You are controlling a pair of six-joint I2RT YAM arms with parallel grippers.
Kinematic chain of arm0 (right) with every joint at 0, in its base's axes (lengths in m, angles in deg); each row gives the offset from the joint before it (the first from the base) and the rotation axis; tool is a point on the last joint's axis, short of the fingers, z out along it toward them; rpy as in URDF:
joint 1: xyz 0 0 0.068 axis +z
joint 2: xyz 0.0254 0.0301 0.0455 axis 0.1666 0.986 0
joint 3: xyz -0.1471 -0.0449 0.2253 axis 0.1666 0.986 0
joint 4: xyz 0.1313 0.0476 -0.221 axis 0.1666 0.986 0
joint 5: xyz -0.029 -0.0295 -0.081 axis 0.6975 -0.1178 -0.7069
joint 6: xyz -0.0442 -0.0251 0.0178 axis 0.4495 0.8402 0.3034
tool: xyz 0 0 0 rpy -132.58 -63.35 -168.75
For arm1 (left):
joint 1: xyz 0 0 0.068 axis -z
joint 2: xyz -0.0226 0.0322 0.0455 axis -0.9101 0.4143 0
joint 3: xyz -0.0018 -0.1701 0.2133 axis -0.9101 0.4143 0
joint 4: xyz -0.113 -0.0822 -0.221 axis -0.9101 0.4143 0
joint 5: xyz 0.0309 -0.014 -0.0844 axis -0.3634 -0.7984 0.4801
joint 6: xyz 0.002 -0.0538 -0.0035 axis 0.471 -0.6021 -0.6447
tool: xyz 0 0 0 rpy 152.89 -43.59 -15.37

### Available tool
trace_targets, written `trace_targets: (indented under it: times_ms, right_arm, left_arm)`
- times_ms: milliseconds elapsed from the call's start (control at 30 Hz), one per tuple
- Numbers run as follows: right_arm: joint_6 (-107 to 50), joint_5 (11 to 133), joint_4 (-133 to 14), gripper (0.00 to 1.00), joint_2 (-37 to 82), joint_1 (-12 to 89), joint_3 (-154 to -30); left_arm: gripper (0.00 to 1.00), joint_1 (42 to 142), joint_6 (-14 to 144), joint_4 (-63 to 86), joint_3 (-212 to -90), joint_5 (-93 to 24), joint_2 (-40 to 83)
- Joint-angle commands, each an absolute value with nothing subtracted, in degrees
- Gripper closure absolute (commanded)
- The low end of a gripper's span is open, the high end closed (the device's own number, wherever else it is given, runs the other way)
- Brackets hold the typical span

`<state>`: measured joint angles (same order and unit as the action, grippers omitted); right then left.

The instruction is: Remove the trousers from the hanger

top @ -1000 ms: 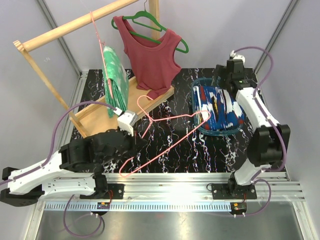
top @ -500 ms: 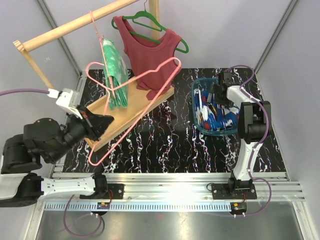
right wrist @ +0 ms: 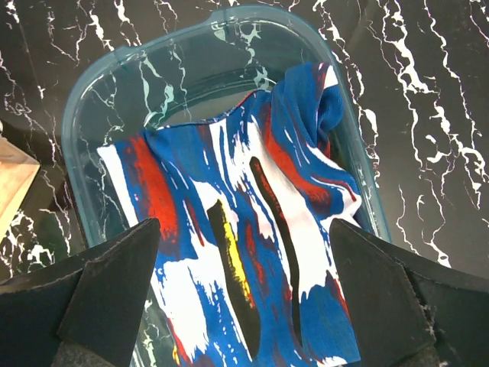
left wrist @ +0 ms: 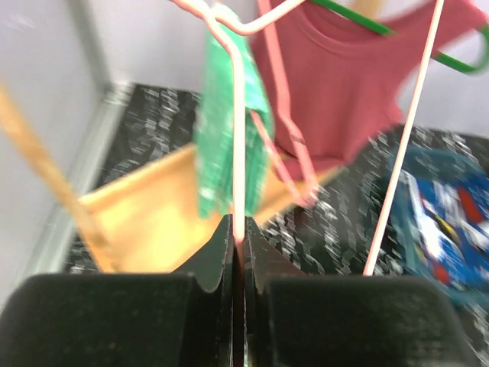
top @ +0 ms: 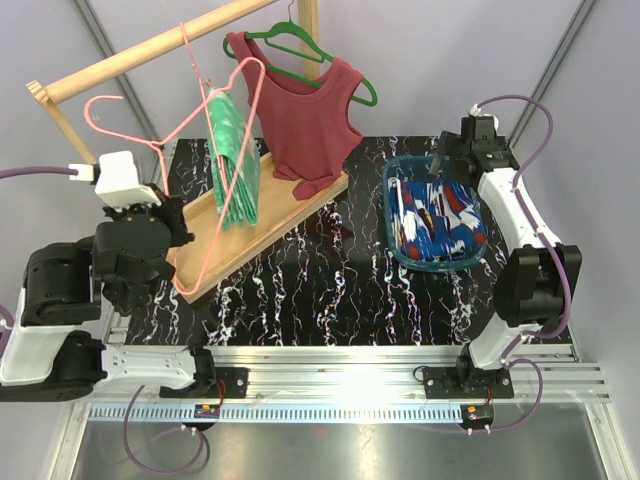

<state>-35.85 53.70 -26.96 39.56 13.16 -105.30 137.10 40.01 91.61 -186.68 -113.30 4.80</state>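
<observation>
My left gripper (top: 172, 218) is shut on the wire of an empty pink hanger (top: 205, 101), held up at the left beside the rack; the left wrist view shows the wire (left wrist: 238, 153) pinched between the closed jaws. The green-and-white trousers (top: 235, 160) hang from a second pink hanger on the wooden rail (top: 150, 50), and also show in the left wrist view (left wrist: 225, 145). The blue, red and white trousers (top: 437, 215) lie in a blue bin (top: 392, 200). My right gripper (top: 450, 165) is open and empty above them (right wrist: 252, 252).
A dark red tank top (top: 305, 110) hangs on a green hanger (top: 300, 45) at the rail's right end. The rack's wooden base (top: 270, 215) lies on the black marble table. The bin rim (right wrist: 76, 115) lies below the right fingers (right wrist: 114, 283).
The left arm swung the empty pink hanger up and to the left. The right gripper rose from the bin, leaving the blue trousers inside.
</observation>
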Motion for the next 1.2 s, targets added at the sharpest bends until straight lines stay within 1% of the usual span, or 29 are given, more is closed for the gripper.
trace_targets:
  times_ms: [0, 33, 100, 133, 167, 200, 233, 267, 300, 333, 367, 400, 433, 467, 533, 567, 633, 667, 700, 800, 833, 867, 900, 967, 1000, 1033, 1067, 1133, 1167]
  right_arm:
    - [-35.8, 54.57, -24.95, 0.01, 39.33, 13.02, -105.06]
    - [-36.07, 55.62, -25.21, 0.01, 39.15, 13.1, -104.71]
    - [-36.86, 56.51, -25.83, 0.01, 38.89, 13.1, -104.18]
    - [-36.95, 57.29, -25.83, 0.0, 38.8, 13.1, -103.92]
    - [-37.12, 57.74, -25.92, 0.01, 38.8, 13.1, -103.83]
    - [-37.21, 58.0, -26.01, 0.01, 38.45, 13.1, -103.65]
    - [-37.21, 58.09, -26.01, 0.0, 38.27, 13.19, -103.56]
    - [-37.21, 58.09, -26.01, 0.0, 38.09, 13.19, -103.56]
    - [-37.12, 58.09, -25.92, 0.01, 37.74, 13.1, -103.56]
    - [-37.04, 58.09, -25.92, 0.01, 37.39, 13.1, -103.65]
    - [-36.86, 58.09, -25.92, 0.01, 37.22, 13.1, -103.74]
    - [-36.86, 58.09, -25.74, 0.01, 36.87, 13.1, -103.91]
    - [-36.77, 58.35, -25.66, 0.01, 36.69, 13.1, -104.17]
    - [-36.77, 58.36, -25.65, 0.01, 36.6, 13.1, -104.35]
    - [-36.77, 58.97, -25.3, 0.01, 36.34, 13.1, -104.79]
    - [-36.77, 59.06, -25.22, 0.0, 36.16, 13.1, -104.97]
    - [-36.86, 59.5, -25.39, 0.01, 35.55, 13.1, -104.79]
    - [-36.86, 59.76, -25.65, 0.01, 35.37, 13.1, -104.71]
    - [-36.95, 60.02, -25.65, 0.0, 34.93, 13.1, -104.62]
    - [-37.47, 61.52, -25.83, 0.0, 34.58, 13.19, -104.97]
    - [-37.65, 61.78, -25.74, 0.01, 34.4, 13.1, -105.05]
    - [-37.74, 61.87, -25.74, 0.0, 34.31, 13.28, -105.06]
    - [-37.65, 61.87, -25.74, 0.01, 34.05, 13.28, -105.06]
    - [-37.3, 61.61, -25.92, 0.01, 33.79, 13.28, -104.88]
    - [-37.13, 61.43, -25.83, 0.0, 33.79, 13.28, -104.79]
    - [-37.04, 61.52, -25.74, 0.01, 33.96, 13.28, -104.79]
    - [-37.04, 61.78, -25.83, 0.01, 34.14, 13.28, -104.79]
    - [-37.21, 62.57, -25.74, 0.01, 34.58, 13.54, -104.88]
    - [-37.21, 62.49, -25.83, 0.0, 34.66, 13.72, -104.88]
  left_arm:
    - [1.0, 135.84, 42.05, 99.16, -189.08, -124.85, 2.71]
    - [1.0, 134.79, 42.31, 98.9, -189.09, -126.0, 2.18]
    - [1.0, 133.3, 46.15, 91.73, -185.15, -130.03, 0.17]
    - [1.0, 131.46, 57.14, 85.68, -182.43, -130.84, -2.63]
    - [1.0, 130.83, 65.52, 67.18, -173.88, -132.15, -4.84]
    - [1.0, 130.48, 88.22, 53.94, -168.66, -136.6, -9.03]
    - [1.0, 130.48, 101.76, 38.32, -163.3, -137.61, -11.51]
    - [1.0, 130.3, 113.73, 8.58, -157.59, -137.09, -13.45]
    - [1.0, 130.21, 122.03, -0.16, -151.96, -137.09, -14.69]
    - [1.0, 130.21, 123.16, -0.68, -151.56, -137.61, -15.48]
    - [1.0, 130.21, 117.43, 14.54, -152.6, -138.23, -15.23]
    - [1.0, 130.21, 109.8, 24.87, -155.57, -139.62, -14.45]
    - [1.0, 130.3, 98.58, 32.02, -155.69, -140.16, -13.83]
    - [1.0, 130.3, 98.3, 33.14, -154.47, -140.86, -13.82]
    - [1.0, 130.21, 110.28, 22.84, -145.7, -141.04, -15.31]
    - [1.0, 130.21, 114.86, 9.82, -142.45, -141.04, -17.4]
    - [1.0, 130.21, 117.55, 6.17, -138.91, -140.43, -19.18]
    - [1.0, 130.04, 115.02, 11.56, -138.99, -139.91, -19.71]
    - [1.0, 130.12, 108.3, 16.05, -139.34, -137.9, -19.62]
    - [1.0, 127.67, 101.84, 25.05, -141.35, -134.47, -16.04]
    - [1.0, 125.14, 98.85, 27.76, -142.06, -133.32, -15.06]
    - [1.0, 123.72, 94.73, 36.75, -145.11, -131.92, -14.01]
    - [1.0, 122.14, 82.51, 43.71, -147.4, -128.16, -13.22]
    - [1.0, 116.7, 65.95, 63.01, -154.06, -121.14, -11.1]
    - [1.0, 114.85, 67.69, 62.08, -153.58, -119.0, -11.71]
    - [1.0, 112.66, 70.67, 54.24, -151.75, -116.98, -14.76]
    - [1.0, 112.2, 72.79, 50.85, -149.99, -115.92, -16.18]
    - [1.0, 111.85, 74.83, 48.71, -148.21, -118.27, -17.08]
    - [1.0, 111.67, 75.26, 49.75, -148.56, -119.5, -14.99]
